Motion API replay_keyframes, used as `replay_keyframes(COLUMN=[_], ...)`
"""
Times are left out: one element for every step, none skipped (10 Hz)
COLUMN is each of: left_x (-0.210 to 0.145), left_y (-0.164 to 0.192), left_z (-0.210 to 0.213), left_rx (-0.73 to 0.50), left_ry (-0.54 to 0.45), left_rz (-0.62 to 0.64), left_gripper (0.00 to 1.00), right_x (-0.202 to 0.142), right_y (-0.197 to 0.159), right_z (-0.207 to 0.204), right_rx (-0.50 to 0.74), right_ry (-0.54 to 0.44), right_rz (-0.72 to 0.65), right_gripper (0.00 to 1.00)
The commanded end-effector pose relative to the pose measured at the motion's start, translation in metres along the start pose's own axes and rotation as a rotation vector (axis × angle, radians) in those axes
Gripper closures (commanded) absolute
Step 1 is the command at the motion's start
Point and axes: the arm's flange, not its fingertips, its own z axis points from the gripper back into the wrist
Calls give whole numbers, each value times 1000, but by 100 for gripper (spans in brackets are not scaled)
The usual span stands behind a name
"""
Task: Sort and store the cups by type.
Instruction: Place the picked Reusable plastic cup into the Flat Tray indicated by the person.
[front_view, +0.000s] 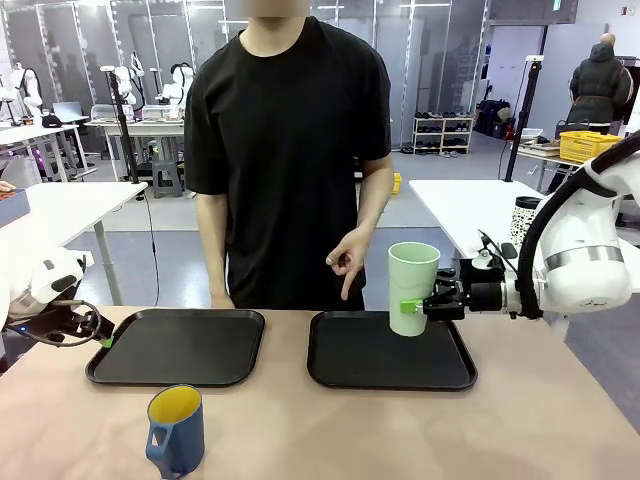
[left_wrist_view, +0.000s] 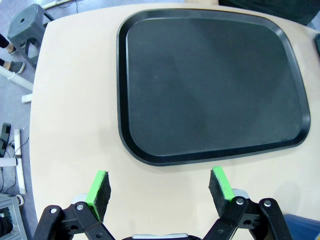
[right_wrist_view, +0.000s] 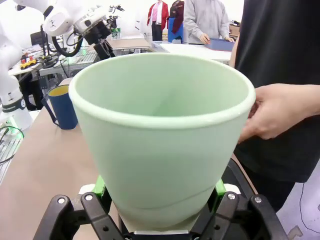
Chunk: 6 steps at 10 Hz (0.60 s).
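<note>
My right gripper is shut on the lower part of a tall mint-green tumbler, which stands upright over the back of the right black tray. Whether its base touches the tray I cannot tell. In the right wrist view the tumbler sits between the green pads of that gripper. A blue mug with a yellow inside and a handle stands on the table at the front left, also visible as the mug. My left gripper is open and holds nothing, just off the left tray.
The person stands at the far side, one hand pointing a finger down at the right tray, close to the tumbler. The left tray has nothing on it. A white speckled tumbler with a black lid stands on the table behind, to the right.
</note>
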Motion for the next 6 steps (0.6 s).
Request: replay_keyframes(left_x=[0, 0, 0, 0, 0, 0], left_y=[1, 1, 1, 1, 1, 1], left_z=[0, 0, 0, 0, 0, 0], left_rx=[1, 1, 1, 1, 1, 1], left_ry=[-2, -2, -2, -2, -2, -2], left_rz=[2, 2, 2, 2, 2, 2], left_gripper=[0, 0, 0, 0, 0, 0], right_x=[-1, -2, -4, -6, -10, -16], right_y=[-18, -23, -25, -27, -28, -30], right_z=[-3, -4, -6, -8, -10, -13], right_rx=[-28, -39, -42, -43, -59, -82], right_ry=[10, -18, -18, -25, -25, -20], right_rz=[-45, -43, -49, -48, -56, -55], right_gripper=[15, 15, 15, 15, 15, 15])
